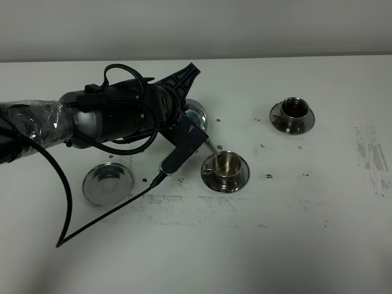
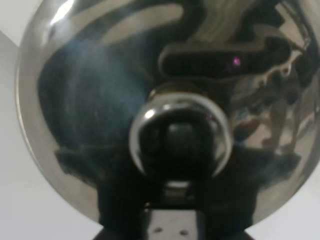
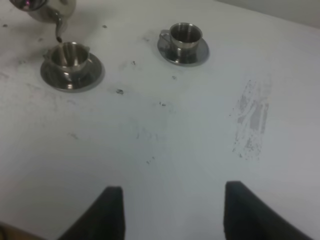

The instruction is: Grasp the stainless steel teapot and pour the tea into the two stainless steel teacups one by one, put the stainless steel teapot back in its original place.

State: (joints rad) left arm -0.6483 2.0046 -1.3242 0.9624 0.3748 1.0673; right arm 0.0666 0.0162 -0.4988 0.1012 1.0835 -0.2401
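Exterior high: left gripper [image 1: 179, 98] is coming in from the left of frame and is clamping the stainless steel teapot [image 1: 196, 114]. The arm is hiding the finger contact, but the pot is hanging tilted just right of the gripper, center frame. Its spout [image 1: 211, 146] is pointing down over the near teacup [image 1: 225, 164]. The far teacup [image 1: 293, 109] is sitting upper right with dark liquid inside. The round tray [image 1: 108, 182] is lying lower left, well apart from the pot. Count: one teapot, two teacups, two saucers, one tray.

Left wrist: the teapot's domed lid is filling the frame, with the lid knob [image 2: 180, 142] in the center. The fingers are not showing clearly.

Right wrist: right gripper [image 3: 172, 215] is hovering with its fingers spread, pinching nothing. The teapot is peeking in at upper left, far from this gripper, spout tip just above the near teacup. Both teacups are sitting on saucers on the white table [image 3: 190, 130].
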